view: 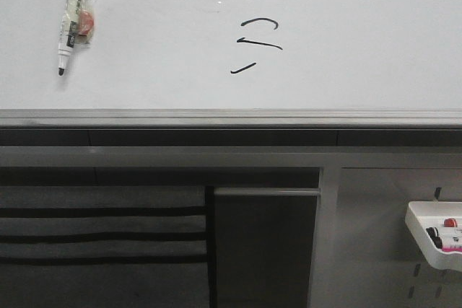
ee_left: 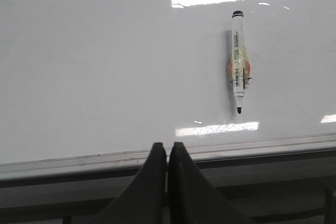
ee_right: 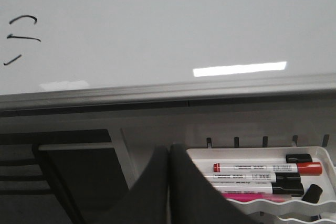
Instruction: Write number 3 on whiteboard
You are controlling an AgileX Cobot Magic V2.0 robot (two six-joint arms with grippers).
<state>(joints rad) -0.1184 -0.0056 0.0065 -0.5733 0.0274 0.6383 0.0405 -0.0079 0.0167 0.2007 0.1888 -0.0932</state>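
Note:
The whiteboard [view: 361,48] fills the upper part of the front view, with a grey edge rail along its near side. The number 3 [view: 258,45] stands near its middle as three black strokes: a hook, a slanted line, a short dash. It also shows in the right wrist view as the number 3 [ee_right: 22,38]. A white marker [view: 72,23] with its black tip bare lies on the board at the far left, the same marker [ee_left: 239,61] in the left wrist view. My left gripper [ee_left: 167,146] is shut and empty at the board's edge. My right gripper [ee_right: 169,149] is shut and empty, below the board.
A small white tray [view: 422,232] holding several markers hangs at the lower right; in the right wrist view the tray [ee_right: 325,156] sits just beside my fingers. Below the rail [view: 231,117] are a dark frame and a slatted panel [view: 101,229].

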